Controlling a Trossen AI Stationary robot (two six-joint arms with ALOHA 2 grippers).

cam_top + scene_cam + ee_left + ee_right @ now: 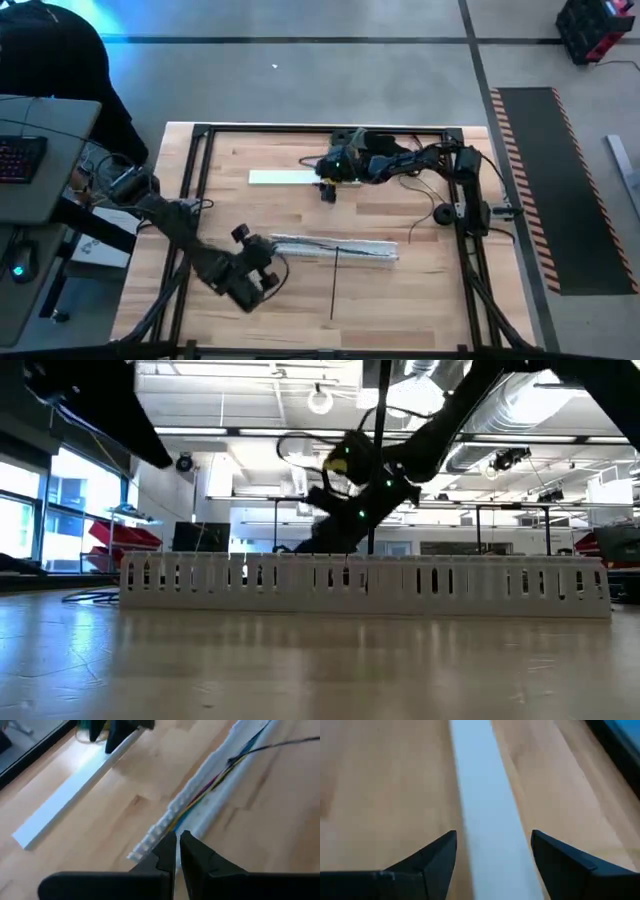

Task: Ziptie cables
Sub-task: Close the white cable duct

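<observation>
A white slotted duct (335, 248) lies along the middle of the wooden table, with the thin cables (207, 787) lying lengthwise inside it. A thin dark stick (334, 285) runs from the duct toward the near edge. My left gripper (177, 842) is shut with nothing between its fingers and hovers at the duct's left end (147, 845). A long white flat strip (285, 178) rests flat on the table farther back. My right gripper (492, 850) is open above it, one finger on either side, and stands raised in the low view (350, 495).
A black metal frame (200, 135) runs round the table top. My right gripper is near the strip's right end. A loose dark cord (440, 210) lies by the right arm's base. A desk with a keyboard (25, 160) stands left of the table.
</observation>
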